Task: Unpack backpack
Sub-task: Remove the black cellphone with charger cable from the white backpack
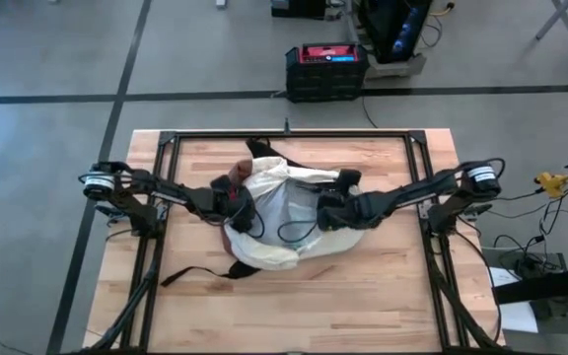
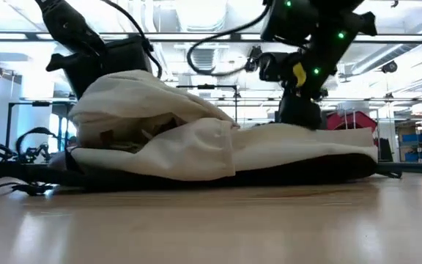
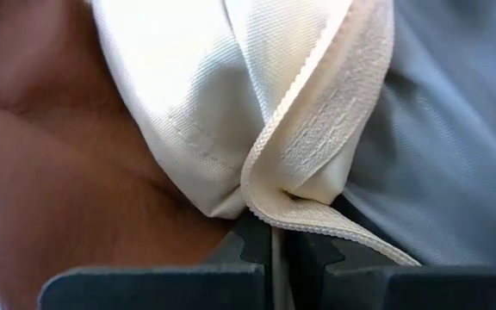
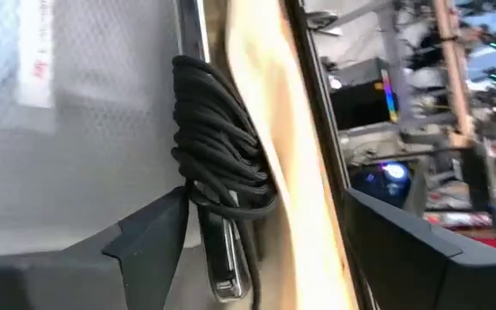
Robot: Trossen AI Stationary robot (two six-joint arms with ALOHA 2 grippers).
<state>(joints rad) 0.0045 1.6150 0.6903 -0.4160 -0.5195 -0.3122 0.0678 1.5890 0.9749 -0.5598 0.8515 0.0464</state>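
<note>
The cream-white backpack point(image 1: 284, 222) lies flat on the wooden table; its reddish-brown base point(image 1: 237, 176) is at its left end, and it also shows in the low view point(image 2: 196, 147). My left gripper point(image 1: 237, 205) is at the pack's left end, shut on its cream zipper edge. My right gripper point(image 1: 328, 212) is open at the pack's mouth. One finger point(image 4: 153, 232) is inside against the grey lining point(image 4: 84, 155), the other finger point(image 4: 403, 241) is outside. The pack's cream edge point(image 4: 291, 172) and a coiled black cord point(image 4: 222, 155) stand between them. Whether they touch, I cannot tell. My left gripper point(image 3: 274, 245) pinches a fold of the backpack's cream zipper edge point(image 3: 295, 202) between its two fingers. The folded edge bunches just beyond the fingertips, with the grey lining point(image 3: 455, 129) on one side and the reddish-brown base point(image 3: 50, 172) on the other.
A black strap point(image 1: 190, 274) trails from the pack across the table toward the near left. Black frame rails point(image 1: 284, 133) run along the table's far, left and right sides. A red-and-black box point(image 1: 325, 69) stands on the floor beyond the far edge.
</note>
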